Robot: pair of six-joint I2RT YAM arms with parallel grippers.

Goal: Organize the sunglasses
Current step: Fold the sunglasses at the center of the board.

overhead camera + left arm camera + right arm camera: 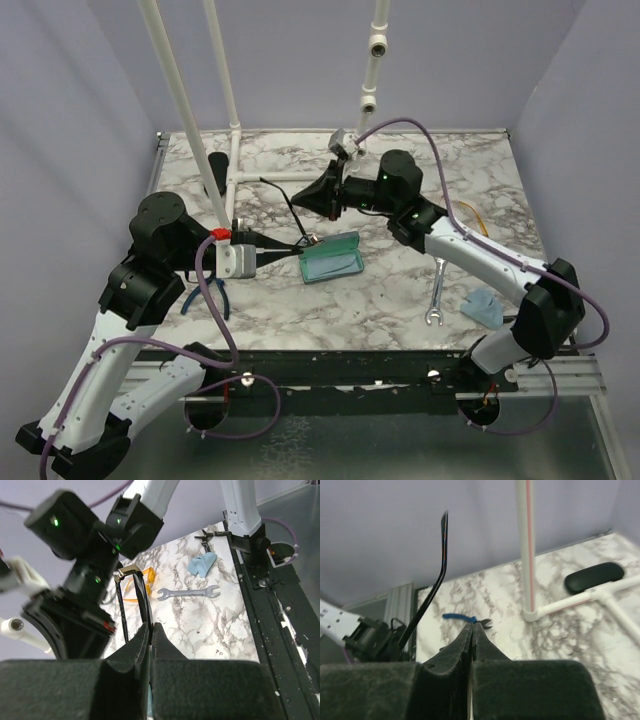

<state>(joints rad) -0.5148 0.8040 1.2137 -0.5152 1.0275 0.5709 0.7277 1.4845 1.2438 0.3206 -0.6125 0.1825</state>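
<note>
The dark wire-frame sunglasses (303, 240) hang just above the open blue-grey case (332, 258), and my left gripper (288, 250) is shut on them. In the left wrist view the thin black frame (146, 600) rises from between the closed fingers, with a gold hinge (129, 570) at its top. One temple (431, 594) sticks up to the left of my right gripper (472, 626), which is shut with nothing seen between its jaws. That gripper (300, 200) hovers just behind the glasses. The orange plastic sunglasses (139, 583) lie on the table behind the right arm (478, 218).
A black oval case (217, 170) lies at the back left beside the white pipe frame (232, 130). A wrench (437, 292) and a blue cloth (482, 305) lie at the front right. Blue-handled pliers (216, 296) sit at the front left.
</note>
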